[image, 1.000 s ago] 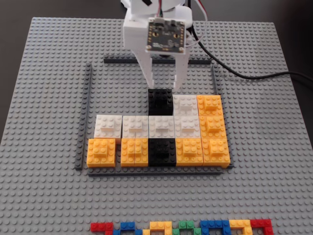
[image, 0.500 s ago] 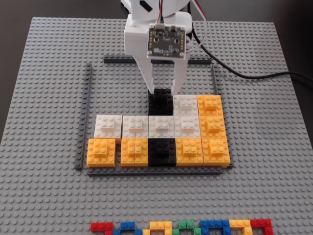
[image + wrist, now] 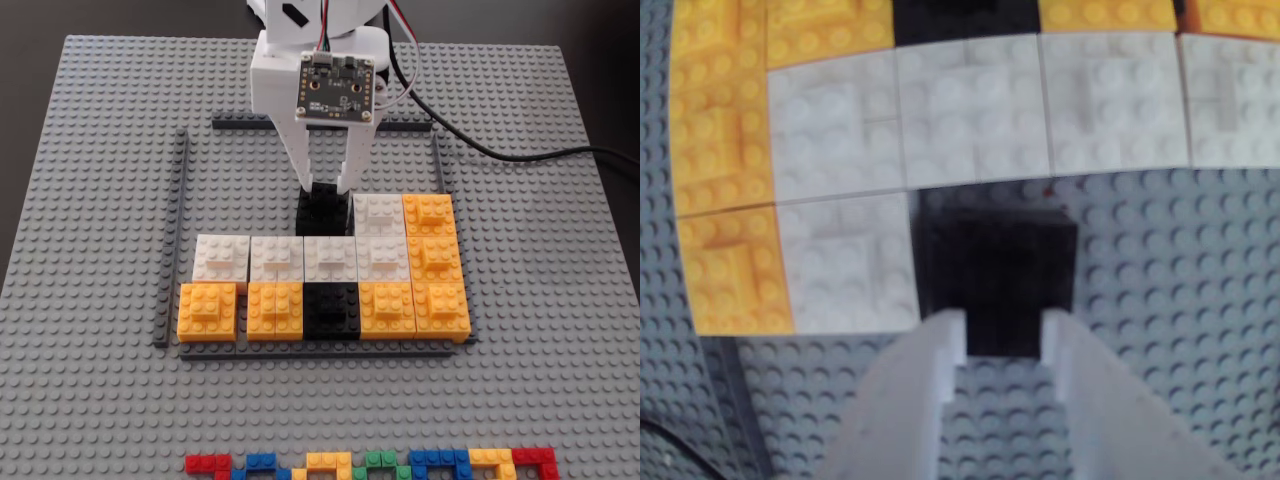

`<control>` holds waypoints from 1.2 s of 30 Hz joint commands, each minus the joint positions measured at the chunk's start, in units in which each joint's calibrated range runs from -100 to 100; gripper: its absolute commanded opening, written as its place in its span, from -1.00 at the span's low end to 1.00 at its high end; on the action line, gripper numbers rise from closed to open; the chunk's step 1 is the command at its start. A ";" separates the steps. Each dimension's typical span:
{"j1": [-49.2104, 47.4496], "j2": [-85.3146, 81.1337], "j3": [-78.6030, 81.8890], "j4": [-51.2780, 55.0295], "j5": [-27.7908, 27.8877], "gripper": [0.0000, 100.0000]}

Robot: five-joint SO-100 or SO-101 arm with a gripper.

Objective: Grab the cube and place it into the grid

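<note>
Cube (image 3: 997,275) sits inside grid (image 3: 184,200), pinched between the downward-pointing hand (image 3: 1003,335) fingers.

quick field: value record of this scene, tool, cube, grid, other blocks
tool: white tool straddles the black cube, a finger on each side of its raised top brick; contact not clear
cube: sits inside the grid, third row up in the fixed view, beside a white block
filled cells: front row orange blocks with one black block; middle row white blocks; orange column at right
outside grid: row of multicoloured bricks at near edge of the baseplate
</note>
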State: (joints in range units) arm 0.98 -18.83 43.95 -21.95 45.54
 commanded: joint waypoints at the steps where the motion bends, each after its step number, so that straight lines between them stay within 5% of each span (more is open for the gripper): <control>1: 0.38 -0.60 -2.40 0.17 0.05 -0.86; 36: -1.54 -0.26 -5.21 -0.86 0.44 -0.86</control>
State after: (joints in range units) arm 0.18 -18.83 42.72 -21.76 45.54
